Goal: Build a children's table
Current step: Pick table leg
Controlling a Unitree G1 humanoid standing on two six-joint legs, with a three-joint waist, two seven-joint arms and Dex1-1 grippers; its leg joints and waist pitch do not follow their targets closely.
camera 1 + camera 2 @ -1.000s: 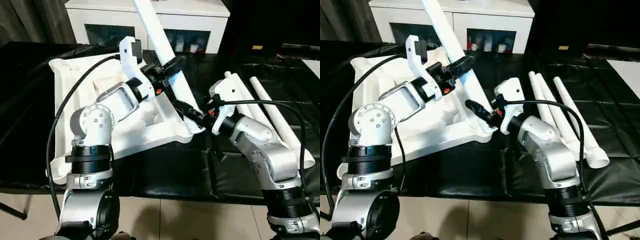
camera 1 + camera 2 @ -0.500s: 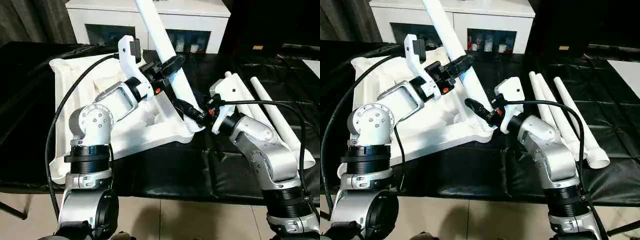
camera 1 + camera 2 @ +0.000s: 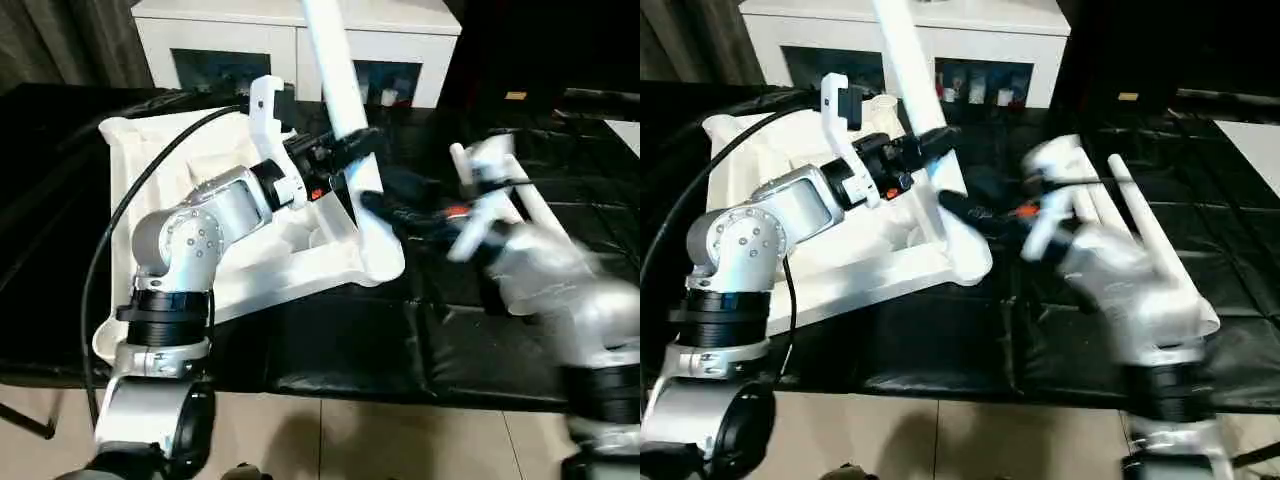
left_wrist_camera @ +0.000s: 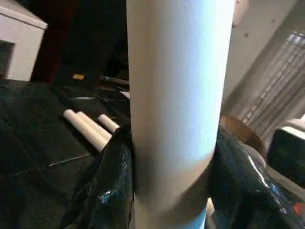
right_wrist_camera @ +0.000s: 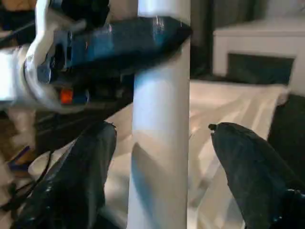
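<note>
The white tabletop [image 3: 170, 140] lies underside up on the black-covered bench. One white leg [image 3: 335, 70] is held steeply in the air, its lower end in front of the tabletop's near right corner. My left gripper [image 3: 345, 152] is shut on the leg at mid height; in the left wrist view the leg [image 4: 176, 95] sits tight between the black fingers [image 4: 112, 191]. My right gripper [image 3: 395, 212] is blurred, just right of the leg's lower part. In the right wrist view its fingers [image 5: 88, 162] stand open on either side of the leg [image 5: 159, 143], with gaps.
Loose white legs [image 3: 1140, 230] lie side by side on the black cover to the right. A white cabinet [image 3: 230, 30] stands behind the bench. The bench's front edge [image 3: 330, 385] runs below the tabletop. A black cable [image 3: 130, 210] loops over my left arm.
My right gripper has opened beside the leg's lower part, and has moved up a little. The leg stands more upright. The left gripper keeps its hold.
</note>
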